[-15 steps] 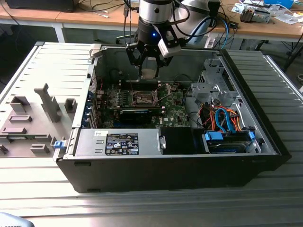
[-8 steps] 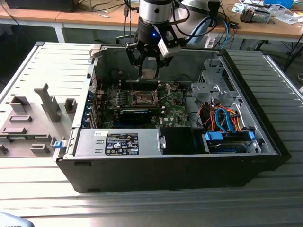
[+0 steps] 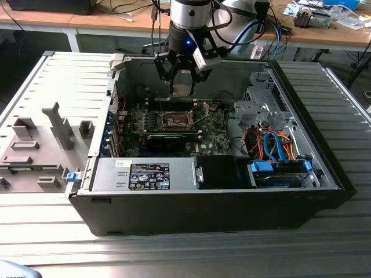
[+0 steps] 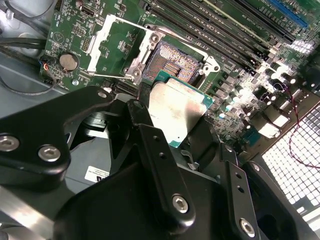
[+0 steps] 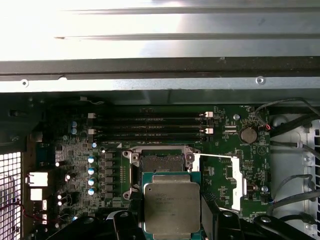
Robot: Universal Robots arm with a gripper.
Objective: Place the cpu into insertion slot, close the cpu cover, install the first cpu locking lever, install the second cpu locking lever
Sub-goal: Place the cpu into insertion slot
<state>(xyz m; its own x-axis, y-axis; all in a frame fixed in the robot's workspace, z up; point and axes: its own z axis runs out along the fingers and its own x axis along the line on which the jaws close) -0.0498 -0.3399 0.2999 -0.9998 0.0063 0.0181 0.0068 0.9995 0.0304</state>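
Inside the case, over the board, we held the cpu.
Our gripper was about half open on the cpu's opposite edges, above the board's middle and apart from the bare slot; the cover stood swung open beside it. We judged the cpu light and stiff, with a fragile underside, best held by its edges. That underside and the grip's contact were hidden; one cpu edge was cut off in the first wrist view.
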